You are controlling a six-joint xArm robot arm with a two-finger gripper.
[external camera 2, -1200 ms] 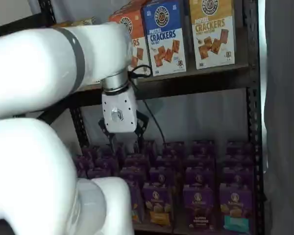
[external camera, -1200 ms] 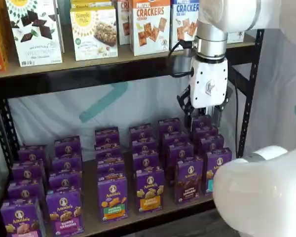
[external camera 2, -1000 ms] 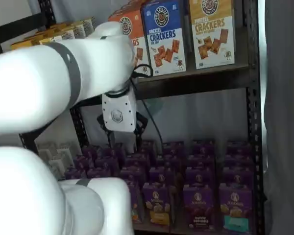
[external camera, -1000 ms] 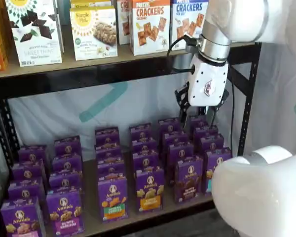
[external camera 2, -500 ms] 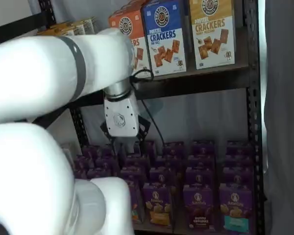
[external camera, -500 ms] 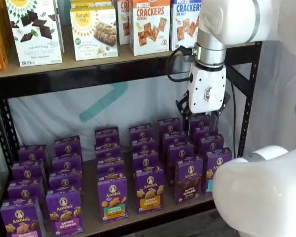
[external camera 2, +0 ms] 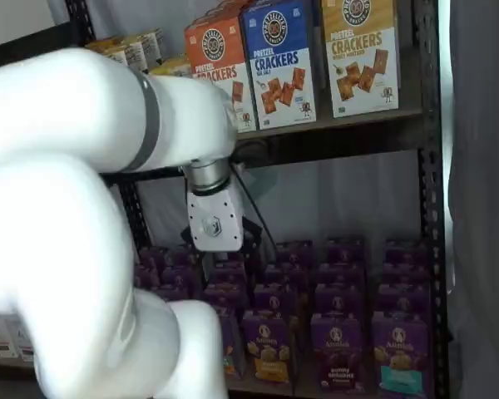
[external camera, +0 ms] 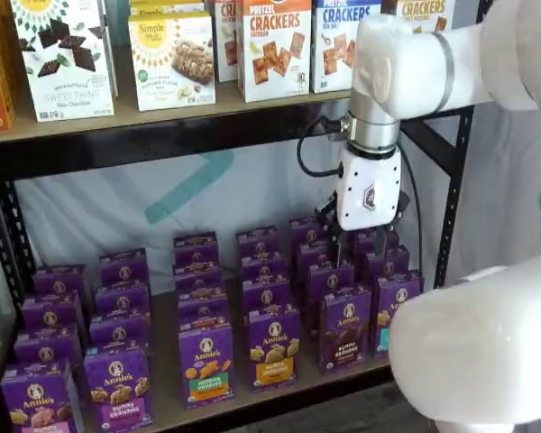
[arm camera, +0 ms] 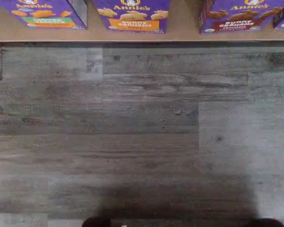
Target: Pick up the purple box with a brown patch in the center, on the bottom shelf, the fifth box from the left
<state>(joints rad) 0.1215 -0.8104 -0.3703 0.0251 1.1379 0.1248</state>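
- Sliding left since a second ago: my white-bodied gripper with black fingers (external camera: pixel 353 242) was hanging over the rightmost rows of cartons, and in a shelf view it now sits right of centre, over the next column in.
- It has also dropped a little; the black fingers (external camera: pixel 340 244) now dip among the tops of the back-row cartons.
- Jaw state: the fingers are half lost against dark purple cardboard, so I can't see a clean gap, but nothing is between them and I take the hand as spread wide and empty.
- Target check: the small upright purple carton with the dark brown centre patch (external camera: pixel 345 327) stands in the front row of the brown wooden bottom shelf (external camera: pixel 167 401), lower right of centre in that view.
- It also shows in the other shelf view (external camera 2: pixel 337 352), low and right of centre, and its lower edge peeks into the wrist view (arm camera: pixel 236 16).
- Neighbours: a purple carton with an orange patch (external camera: pixel 274 346) stands just beside it on one side, and a purple carton with a teal patch (external camera: pixel 392 307) on the other.
- Step in hand, as I judge it: the approach, with nothing grasped yet.
- Next move, I reckon: bring the hand forward to the front row, line the spread fingers up over the brown-patch carton's top, then descend and close.
- Tight spacing means careful centring.
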